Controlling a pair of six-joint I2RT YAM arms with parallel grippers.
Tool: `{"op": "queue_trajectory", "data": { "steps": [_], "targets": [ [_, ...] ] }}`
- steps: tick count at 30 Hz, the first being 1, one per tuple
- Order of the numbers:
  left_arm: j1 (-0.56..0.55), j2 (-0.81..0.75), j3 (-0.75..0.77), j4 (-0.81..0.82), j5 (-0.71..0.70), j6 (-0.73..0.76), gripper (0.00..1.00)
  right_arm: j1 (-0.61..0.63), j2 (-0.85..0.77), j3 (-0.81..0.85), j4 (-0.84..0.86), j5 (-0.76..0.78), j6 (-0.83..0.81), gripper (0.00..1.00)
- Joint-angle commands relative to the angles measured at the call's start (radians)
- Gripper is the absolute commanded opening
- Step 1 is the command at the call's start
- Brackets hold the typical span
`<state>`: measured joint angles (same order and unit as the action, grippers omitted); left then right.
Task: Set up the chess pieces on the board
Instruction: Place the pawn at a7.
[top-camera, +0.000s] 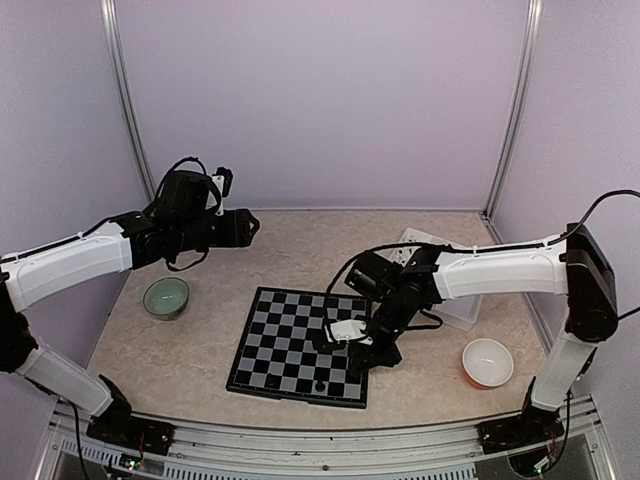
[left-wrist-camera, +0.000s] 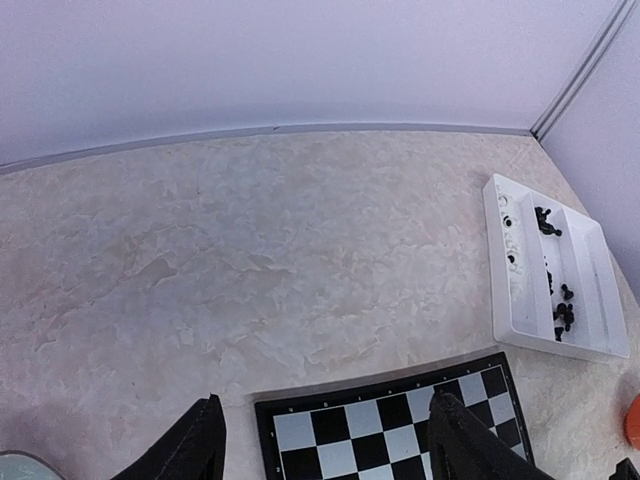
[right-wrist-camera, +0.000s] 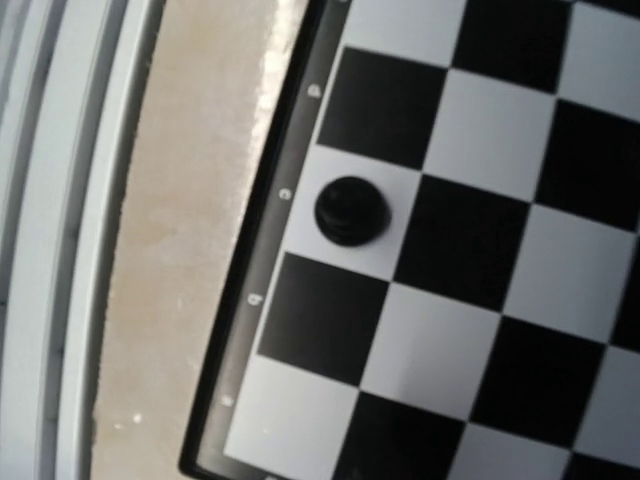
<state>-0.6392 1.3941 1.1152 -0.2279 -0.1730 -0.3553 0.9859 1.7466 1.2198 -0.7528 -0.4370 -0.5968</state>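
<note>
- Hanging high over the far left of the counter (top-camera: 200, 350), the left arm (top-camera: 75, 262) is well apart from the board (top-camera: 285, 340).
- The left jaws stand wide apart: both dark fingers (left-wrist-camera: 195, 445) show at the bottom of the left wrist view, with nothing between them but bare counter and the board's far edge.
- The right arm (top-camera: 500, 270) stretches across the board's right side, and the right jaws sit low over the squares there.
- The right jaws are nearly closed, most likely on something, but what it is I cannot tell: the top view is too small, and the right wrist view shows no fingers.
- One black chess piece (right-wrist-camera: 350, 210) stands upright on a light square in the board's outermost row, just beside the thin black border.
- More black chess pieces (left-wrist-camera: 560, 310) lie scattered in a white compartment tray (left-wrist-camera: 590, 265) on the counter, beyond the board's far right corner.
- A green bowl (top-camera: 166, 297) sits left of the board.
- A white bowl (top-camera: 488, 362) with an orange outside sits right of the board.
</note>
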Motion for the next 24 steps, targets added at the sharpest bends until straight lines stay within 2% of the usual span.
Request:
{"op": "queue_trajectory", "data": {
  "steps": [1,16,24],
  "targets": [
    [0.026,-0.035,-0.028,0.015,0.011,-0.022,0.69,0.010,0.038,0.004,0.016,0.016,-0.010,0.05],
    [0.039,-0.021,-0.046,0.025,0.028,-0.017,0.69,0.010,0.113,0.011,0.063,0.027,-0.004,0.07],
    [0.042,-0.016,-0.061,0.036,0.045,-0.026,0.69,0.010,0.130,0.013,0.073,0.026,0.004,0.15]
  ]
}}
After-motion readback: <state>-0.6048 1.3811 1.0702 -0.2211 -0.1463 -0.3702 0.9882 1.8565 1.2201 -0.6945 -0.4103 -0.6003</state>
